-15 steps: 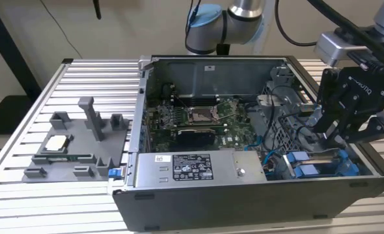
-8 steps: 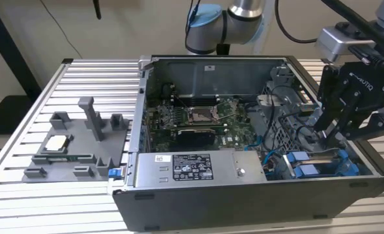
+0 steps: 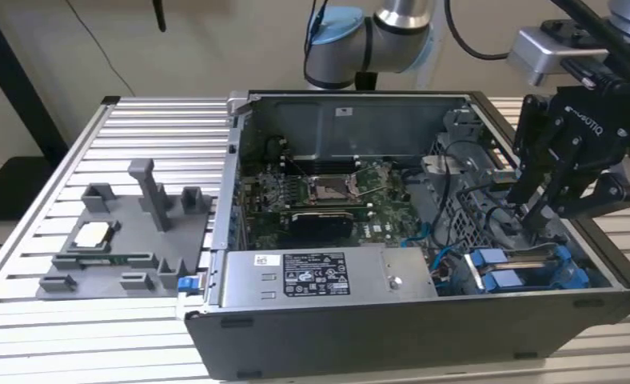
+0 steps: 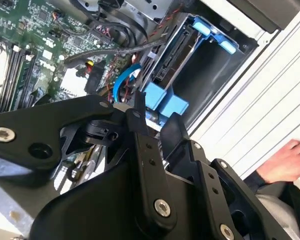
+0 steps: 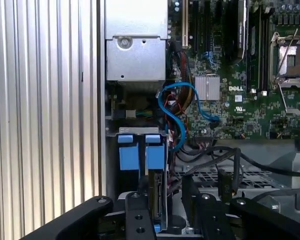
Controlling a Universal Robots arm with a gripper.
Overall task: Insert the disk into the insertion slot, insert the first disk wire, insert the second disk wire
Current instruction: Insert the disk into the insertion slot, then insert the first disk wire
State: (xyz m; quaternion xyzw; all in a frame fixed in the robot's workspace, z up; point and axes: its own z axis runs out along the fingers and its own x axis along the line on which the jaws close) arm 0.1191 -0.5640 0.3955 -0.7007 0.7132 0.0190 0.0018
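Note:
The disk [image 3: 531,259] sits in its blue carrier inside the drive bay at the front corner of the open computer case, on the exterior view's right. Its blue end tabs [image 5: 155,150] stand side by side. Its connector edge [image 5: 158,196] faces up between my fingers. My gripper [image 3: 531,214] hangs just above the bay, open, with one finger [image 5: 137,215] close beside the disk and the other [image 5: 205,215] apart from it. A blue cable [image 5: 174,117] and black cables [image 5: 215,156] lie loose beside the bay. In the second wrist view the gripper [image 4: 155,114] is over the blue tabs [image 4: 165,102].
A grey power supply box [image 3: 315,276] with a black-and-white label fills the case's front. The motherboard [image 3: 336,196] lies behind it. A grey fixture [image 3: 123,240] with small parts stands on the slatted table at the exterior view's left. A person's hand [image 4: 285,160] rests beside the case.

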